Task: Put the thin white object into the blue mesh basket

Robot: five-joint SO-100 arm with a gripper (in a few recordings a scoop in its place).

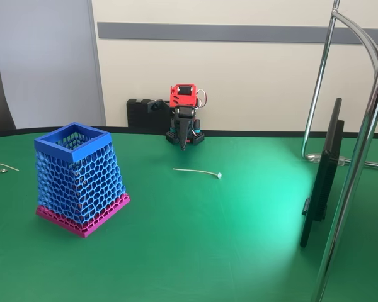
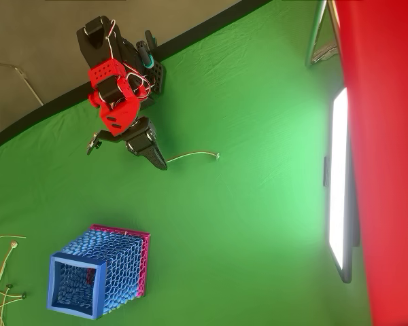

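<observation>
The slender, slightly curved white stick [image 1: 197, 171] lies on smooth green felt [image 1: 195, 239], well apart from the honeycomb-mesh blue basket [image 1: 80, 176]; the gripper [image 1: 184, 143] hangs pressed together.

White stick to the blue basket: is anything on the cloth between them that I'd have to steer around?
Nothing visible does. The thin white object lies on bare green cloth, and the stretch from it to the blue mesh basket shows only cloth in both views. The gripper hangs near the stick's end, nothing between them. Loose whitish wires lie beyond the basket.
</observation>
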